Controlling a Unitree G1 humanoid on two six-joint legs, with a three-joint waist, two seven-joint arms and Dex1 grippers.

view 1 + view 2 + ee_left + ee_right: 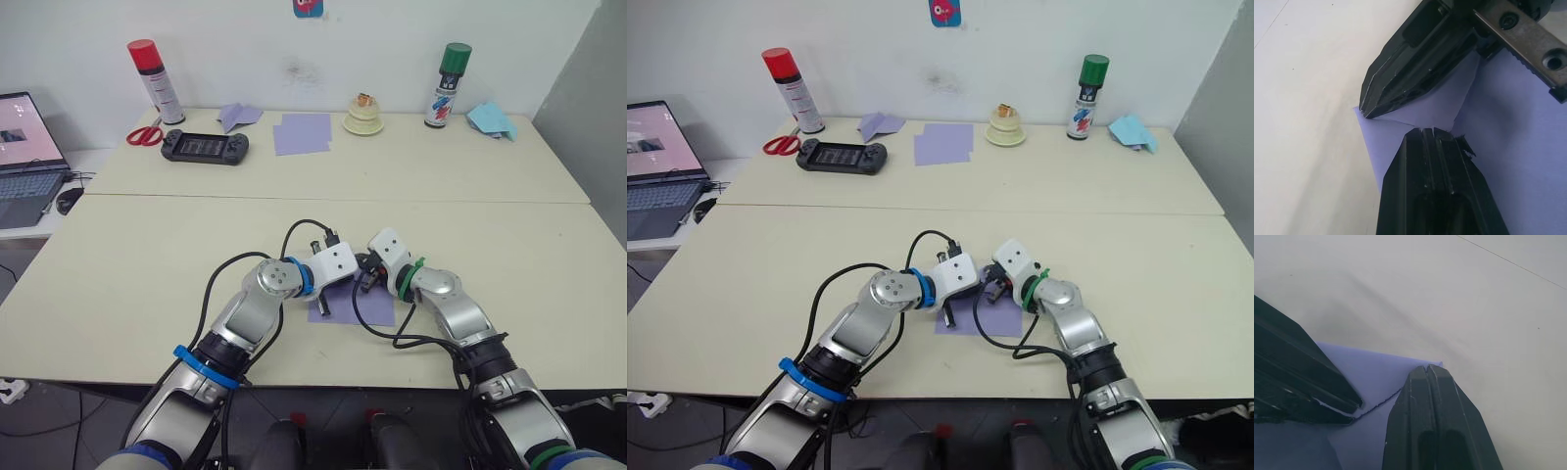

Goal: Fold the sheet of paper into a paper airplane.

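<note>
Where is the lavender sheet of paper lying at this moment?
The thin lavender sheet of paper lies on the near cream table, at its front middle, under the left gripper and the right gripper.

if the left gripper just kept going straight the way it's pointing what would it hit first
Most likely the sheet of paper. The left gripper points down at it, fingertips already at a folded corner, apparently touching. The table lies directly beneath, so there's hardly any free travel, though exact contact depth is unclear.

Two cream worktops (147, 264) butted together, seam running left-right. White wall (255, 44) behind the far one, grey panel (598, 108) far right. Side desk with open laptop (27, 157) far left. Even, diffuse light.
</note>
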